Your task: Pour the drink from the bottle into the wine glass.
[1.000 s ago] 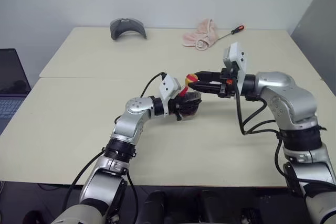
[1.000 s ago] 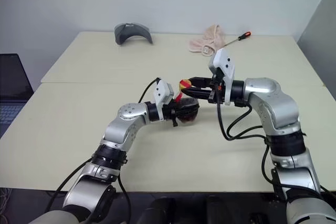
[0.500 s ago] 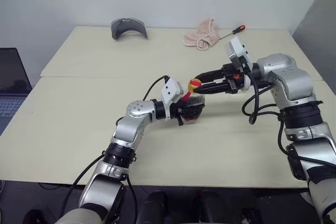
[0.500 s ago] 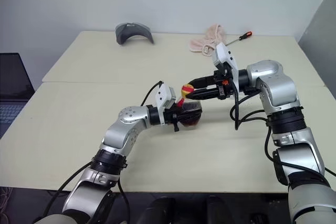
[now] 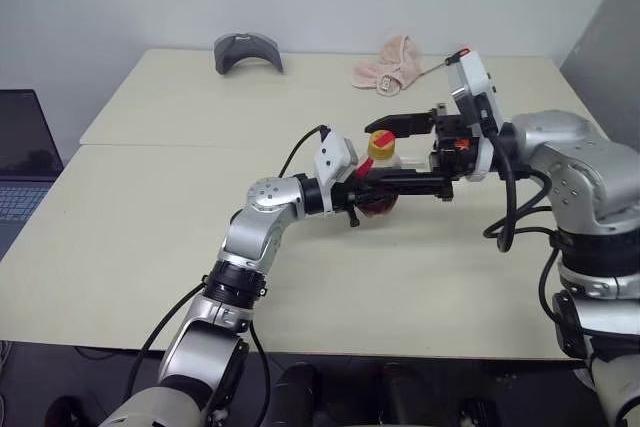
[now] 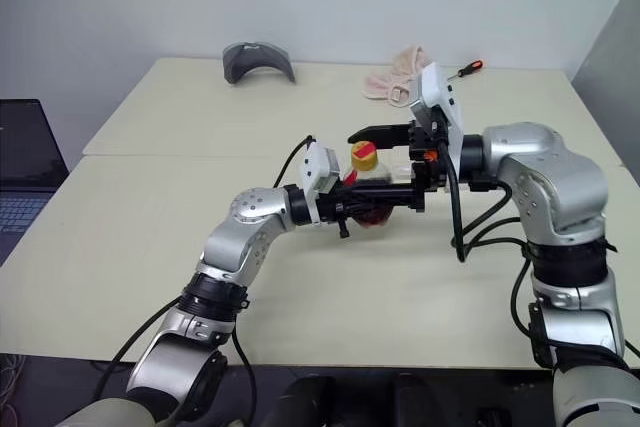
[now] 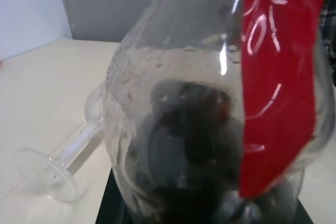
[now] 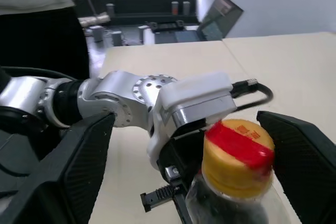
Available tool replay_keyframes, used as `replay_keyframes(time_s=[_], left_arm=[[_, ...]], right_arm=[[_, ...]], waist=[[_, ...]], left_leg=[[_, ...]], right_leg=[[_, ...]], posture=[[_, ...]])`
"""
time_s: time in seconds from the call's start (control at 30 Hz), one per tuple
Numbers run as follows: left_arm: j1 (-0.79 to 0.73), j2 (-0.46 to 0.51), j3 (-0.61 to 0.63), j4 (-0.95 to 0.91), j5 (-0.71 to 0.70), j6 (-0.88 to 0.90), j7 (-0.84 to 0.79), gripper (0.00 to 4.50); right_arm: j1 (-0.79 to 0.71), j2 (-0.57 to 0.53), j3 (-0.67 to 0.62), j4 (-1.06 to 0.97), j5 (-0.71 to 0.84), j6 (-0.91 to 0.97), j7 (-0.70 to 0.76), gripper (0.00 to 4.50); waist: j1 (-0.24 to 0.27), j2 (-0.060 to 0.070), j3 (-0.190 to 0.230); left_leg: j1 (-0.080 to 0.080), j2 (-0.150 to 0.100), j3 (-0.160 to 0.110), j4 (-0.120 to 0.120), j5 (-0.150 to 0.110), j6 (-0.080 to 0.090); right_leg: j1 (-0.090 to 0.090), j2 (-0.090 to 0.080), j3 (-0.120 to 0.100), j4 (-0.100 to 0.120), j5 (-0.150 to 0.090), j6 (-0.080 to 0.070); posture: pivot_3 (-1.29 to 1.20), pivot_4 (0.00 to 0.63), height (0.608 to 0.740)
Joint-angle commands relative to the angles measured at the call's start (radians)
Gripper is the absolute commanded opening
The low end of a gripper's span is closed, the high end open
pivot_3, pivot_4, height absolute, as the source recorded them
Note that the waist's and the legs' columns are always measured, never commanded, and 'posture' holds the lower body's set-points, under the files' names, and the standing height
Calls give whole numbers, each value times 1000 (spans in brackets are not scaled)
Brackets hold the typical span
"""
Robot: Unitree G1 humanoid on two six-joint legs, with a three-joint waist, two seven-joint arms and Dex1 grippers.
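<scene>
Because the cap point(image 8: 239, 157) has to come off before anything can be poured, the right gripper point(image 5: 405, 150) stands with its two black fingers spread wide to either side of it, touching neither side as far as the right wrist view shows. From that gripper the arm runs out toward three o'clock in the head views. Opposite it, the left gripper point(image 6: 352, 209) is clamped tight around the belly of the bottle point(image 6: 368, 192), reaching in from nine o'clock and holding it roughly upright, so the neck is offered to the other hand and the drink point(image 7: 189, 145) sits low in the body, away from the mouth. My reading is that one hand steadies while the other works the cap, which is still on.

Beyond the bottle, the left wrist view shows the wine glass point(image 7: 58, 161) lying on its side on the table point(image 5: 150, 237), foot nearest the camera; it would need standing up before pouring.

At twelve o'clock, well apart, lie a grey curved object point(image 5: 247, 50), a pink cloth point(image 5: 385, 61) and a screwdriver point(image 6: 462, 70).
</scene>
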Motion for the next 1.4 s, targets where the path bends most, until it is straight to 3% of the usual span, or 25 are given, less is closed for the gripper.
replay_keyframes(time_s=[0.03,0.3,0.6,0.87,1.3,1.4], left_arm=[[-24,3,22,59,5,-9,19,1034],[-57,-12,16,110,6,-28,10,1025],[-58,-11,20,109,7,-26,6,1025],[-50,-11,20,88,5,-14,16,1025],[-30,-5,23,50,0,7,33,1024],[-32,-4,24,54,1,5,33,1023]], right_arm=[[28,12,-51,-204,12,62,-190,4500],[76,115,-54,-400,13,246,-556,4500],[81,279,50,-407,-104,353,-884,4500],[90,340,116,-331,-173,303,-946,4500],[68,376,90,-188,-246,189,-972,4500],[88,334,54,-205,-228,189,-938,4500]], waist=[[-4,0,0],[0,0,0],[-6,0,0],[-5,0,0],[-6,0,0],[-5,0,0]], left_leg=[[0,0,0,0,0,0],[0,0,0,0,0,0],[0,0,0,-1,0,0],[0,0,0,-1,0,0],[0,0,0,-1,0,0],[0,0,0,-1,0,0]], right_leg=[[0,0,0,0,0,0],[0,0,0,0,0,0],[-1,0,1,1,0,0],[-1,0,1,1,0,0],[-1,1,1,2,0,0],[-1,1,1,1,0,0]], posture=[[0,150,740],[0,150,740],[0,150,740],[0,150,740],[0,150,740],[0,150,740]])
